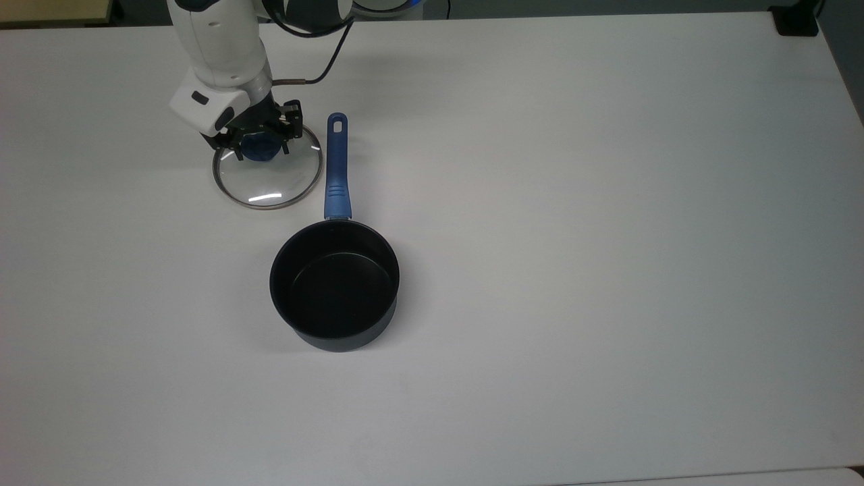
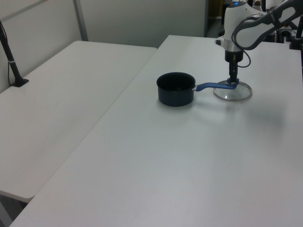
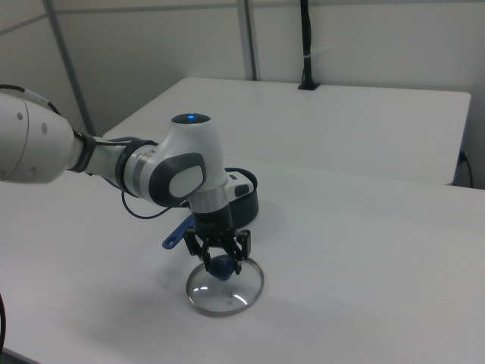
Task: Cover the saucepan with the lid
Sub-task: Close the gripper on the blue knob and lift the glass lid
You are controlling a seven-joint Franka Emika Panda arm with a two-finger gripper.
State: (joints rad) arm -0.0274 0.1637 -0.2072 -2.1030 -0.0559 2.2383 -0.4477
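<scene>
White table (image 1: 607, 236) — pale partition wall (image 2: 137, 21)

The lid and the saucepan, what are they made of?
The lid: likely clear glass, since the table shows through, with a shiny metal rim and a blue, perhaps plastic, knob. The saucepan: probably coated metal, matte black inside; its blue handle looks plastic.

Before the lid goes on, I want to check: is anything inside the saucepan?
The saucepan looks empty: the top view shows its bare black bottom. The near inner wall is hidden behind the rim.
</scene>
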